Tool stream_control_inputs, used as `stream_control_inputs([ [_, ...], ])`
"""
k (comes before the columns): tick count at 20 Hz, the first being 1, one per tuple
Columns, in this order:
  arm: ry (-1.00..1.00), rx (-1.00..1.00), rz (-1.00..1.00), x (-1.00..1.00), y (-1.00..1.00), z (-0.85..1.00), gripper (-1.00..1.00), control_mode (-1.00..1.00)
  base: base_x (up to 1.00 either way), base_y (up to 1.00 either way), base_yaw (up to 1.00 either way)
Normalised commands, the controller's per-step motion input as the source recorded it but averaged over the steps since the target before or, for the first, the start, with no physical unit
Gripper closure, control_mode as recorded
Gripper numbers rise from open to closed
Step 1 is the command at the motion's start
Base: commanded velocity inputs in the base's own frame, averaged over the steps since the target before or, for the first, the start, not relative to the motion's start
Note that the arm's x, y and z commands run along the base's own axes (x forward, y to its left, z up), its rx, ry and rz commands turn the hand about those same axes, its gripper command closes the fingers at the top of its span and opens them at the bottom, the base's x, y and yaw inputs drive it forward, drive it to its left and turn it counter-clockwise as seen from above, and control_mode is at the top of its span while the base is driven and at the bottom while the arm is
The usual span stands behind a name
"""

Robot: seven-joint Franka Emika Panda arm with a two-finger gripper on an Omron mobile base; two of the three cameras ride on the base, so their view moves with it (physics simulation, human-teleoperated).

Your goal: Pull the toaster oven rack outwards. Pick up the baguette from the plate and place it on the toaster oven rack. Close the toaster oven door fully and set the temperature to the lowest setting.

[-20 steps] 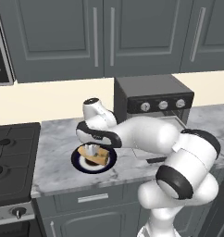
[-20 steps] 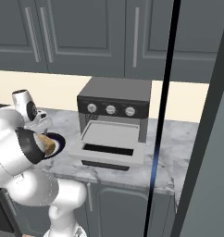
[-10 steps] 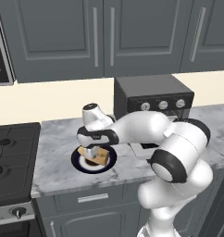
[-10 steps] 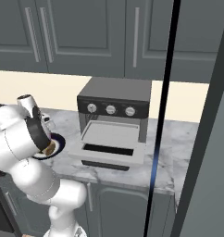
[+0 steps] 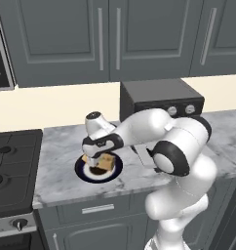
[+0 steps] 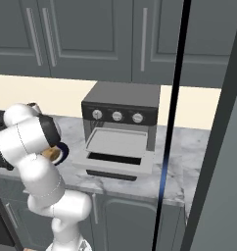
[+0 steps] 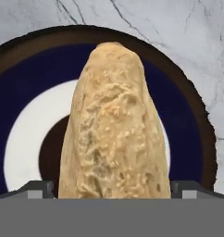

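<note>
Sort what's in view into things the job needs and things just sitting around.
Needed: baguette, plate, toaster oven, toaster oven rack, toaster oven door, gripper with fingers either side of the baguette.
Bystanders: stove, upper cabinets, marble counter.

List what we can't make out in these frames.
- Gripper closure: hand view, the baguette fills the gap between the fingertips; contact unclear.
- Plate: right base view, mostly behind the arm.
- Toaster oven door and rack: left base view, blocked by the arm.
- Knob settings: too small in both base views.
</note>
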Motion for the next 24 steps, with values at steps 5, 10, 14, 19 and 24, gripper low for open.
stream_control_inputs([
  [5,-0.01,0.00,0.00,0.18,0.08,-0.41,-1.00,-1.00,0.00,0.00,0.00],
  [10,0.00,0.00,0.00,0.00,0.02,-0.46,-1.00,-1.00,0.00,0.00,0.00],
  [14,-0.01,0.00,0.00,0.00,0.00,-0.25,1.00,-1.00,0.00,0.00,0.00],
  [19,-0.17,0.00,0.00,-0.26,0.00,0.20,1.00,-1.00,0.00,0.00,0.00],
  [24,-0.28,0.00,-0.05,-0.39,0.00,0.76,1.00,-1.00,0.00,0.00,0.00],
])
